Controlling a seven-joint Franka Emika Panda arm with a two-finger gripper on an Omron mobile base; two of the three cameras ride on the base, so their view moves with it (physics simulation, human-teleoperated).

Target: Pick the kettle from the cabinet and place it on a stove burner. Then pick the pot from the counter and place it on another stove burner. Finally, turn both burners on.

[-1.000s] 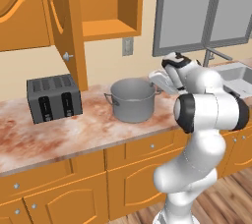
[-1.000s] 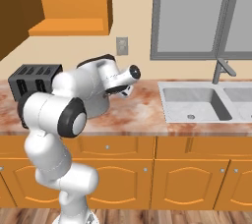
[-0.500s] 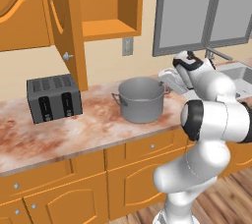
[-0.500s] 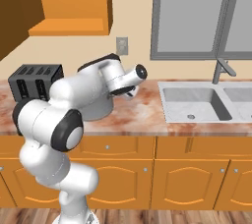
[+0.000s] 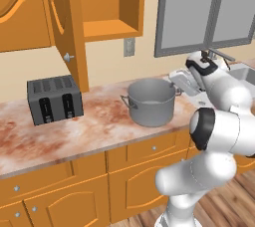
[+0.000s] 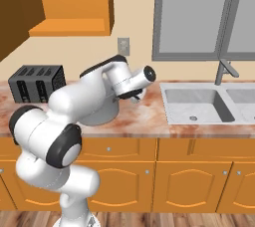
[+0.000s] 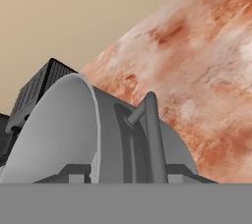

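Note:
The wide grey pot (image 5: 150, 102) sits over the marbled counter (image 5: 84, 126), right of its middle. My gripper (image 5: 180, 82) is at the pot's right rim, shut on the rim by the small side handle (image 7: 150, 134). In the hand view the pot (image 7: 74, 134) lies between the fingertips (image 7: 74, 173). From the right base view my arm covers most of the pot (image 6: 105, 116). The orange cabinet (image 5: 107, 27) stands open, its shelf bare. The kettle and the stove burners are out of view.
A dark grey toaster (image 5: 54, 100) stands on the counter left of the pot. The open cabinet door (image 5: 69, 27) hangs above it. A steel sink (image 6: 199, 104) with a faucet (image 6: 224, 69) lies to the right, under the window.
The pot has slid to the right along the counter with my gripper on its rim. The toaster has stayed put.

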